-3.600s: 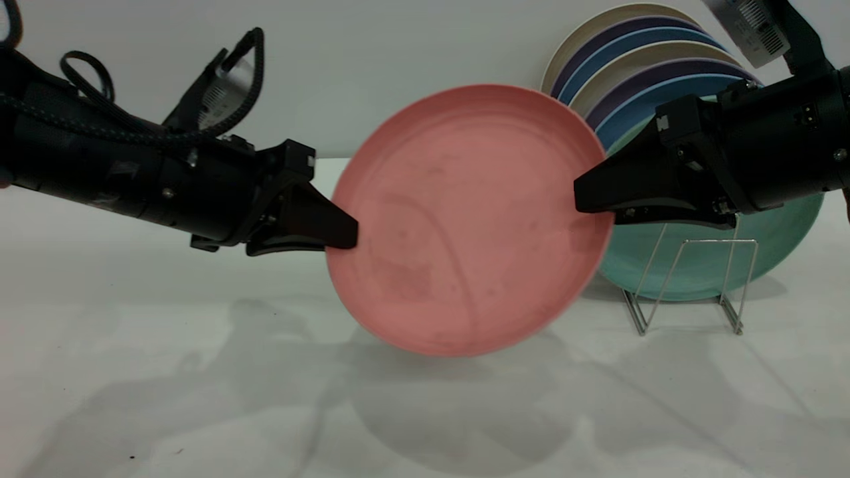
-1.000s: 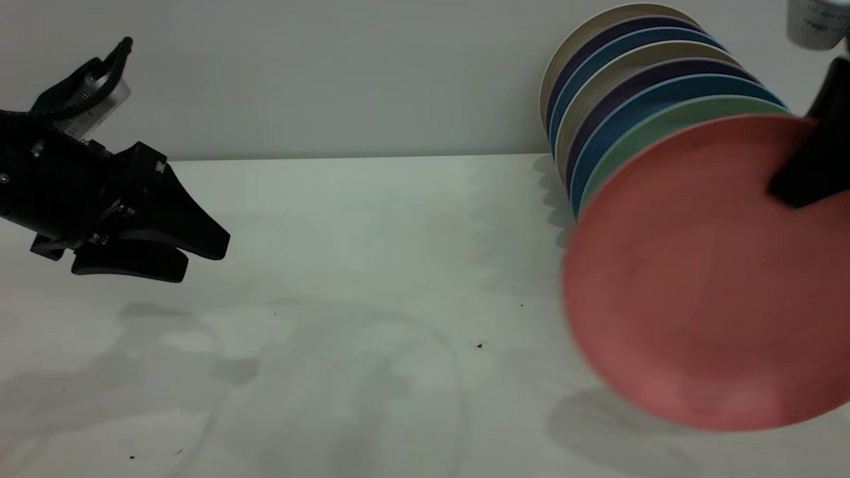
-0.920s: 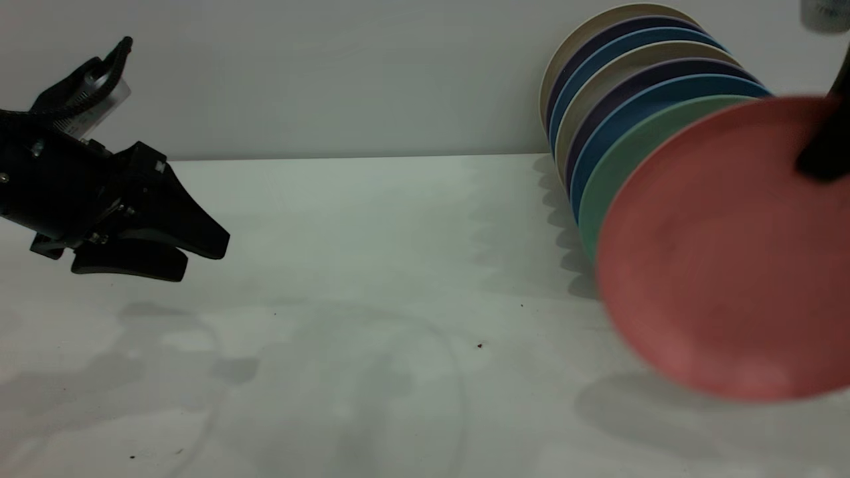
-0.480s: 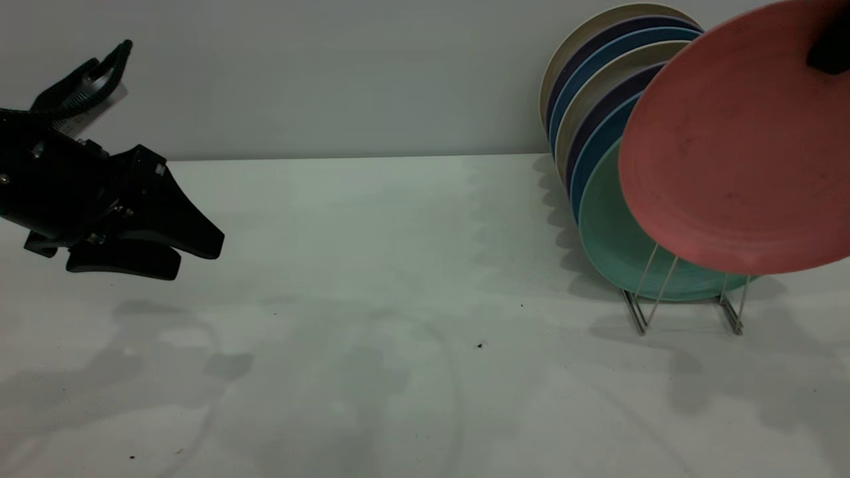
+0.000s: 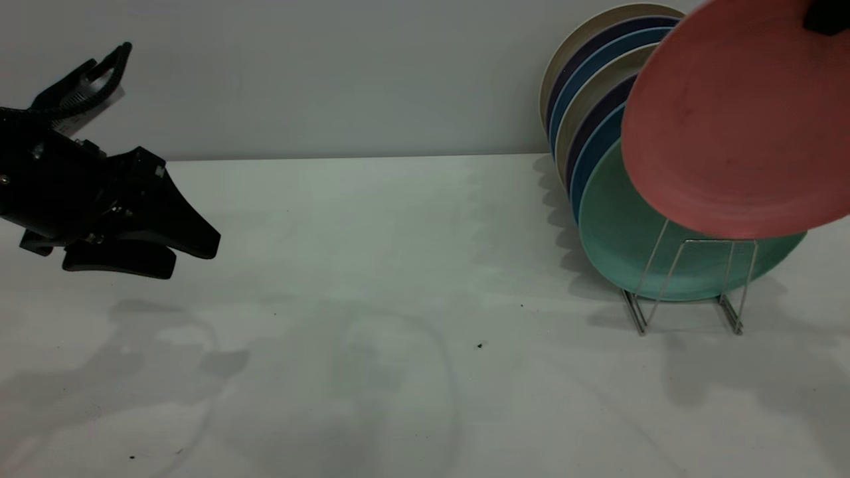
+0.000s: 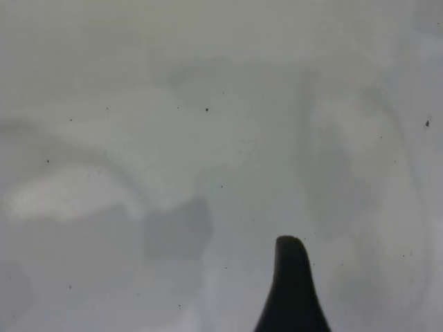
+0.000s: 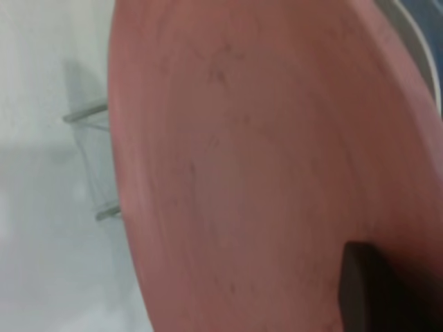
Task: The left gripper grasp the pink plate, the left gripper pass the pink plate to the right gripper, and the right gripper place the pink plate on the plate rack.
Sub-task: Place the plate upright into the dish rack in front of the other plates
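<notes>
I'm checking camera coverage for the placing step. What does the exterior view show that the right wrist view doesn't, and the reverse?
Only the exterior view shows the left gripper, jaws apart and empty, over the table far to the left, plus the whole row of plates, with the mint-green plate frontmost. Only the right wrist view shows one finger of the right gripper lying across the plate's face, close up. Both show the pink plate held aloft above the plate rack, not yet seated in it.
</notes>
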Controlling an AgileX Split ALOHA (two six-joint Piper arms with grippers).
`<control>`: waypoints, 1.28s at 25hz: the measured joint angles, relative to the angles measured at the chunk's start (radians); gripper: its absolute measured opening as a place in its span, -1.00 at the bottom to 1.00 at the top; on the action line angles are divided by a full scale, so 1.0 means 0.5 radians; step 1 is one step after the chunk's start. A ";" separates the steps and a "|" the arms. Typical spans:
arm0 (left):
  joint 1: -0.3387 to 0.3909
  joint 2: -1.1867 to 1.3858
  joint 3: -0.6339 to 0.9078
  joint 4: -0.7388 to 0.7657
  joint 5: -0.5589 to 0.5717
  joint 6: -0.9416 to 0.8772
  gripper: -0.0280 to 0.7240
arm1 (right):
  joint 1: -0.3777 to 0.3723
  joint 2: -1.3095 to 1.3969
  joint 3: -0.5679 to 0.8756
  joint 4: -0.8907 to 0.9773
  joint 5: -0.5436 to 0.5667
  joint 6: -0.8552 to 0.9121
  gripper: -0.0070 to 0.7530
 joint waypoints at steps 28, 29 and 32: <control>0.000 0.000 0.000 0.000 -0.006 0.000 0.62 | 0.000 0.366 -0.213 -0.002 0.026 -0.126 -0.77; 0.000 0.000 0.000 0.000 -0.008 0.000 0.62 | 0.000 0.380 -0.215 0.000 0.014 -0.131 -0.77; 0.000 0.000 0.000 0.000 -0.008 0.000 0.62 | 0.000 0.420 -0.214 0.000 -0.004 -0.131 -0.77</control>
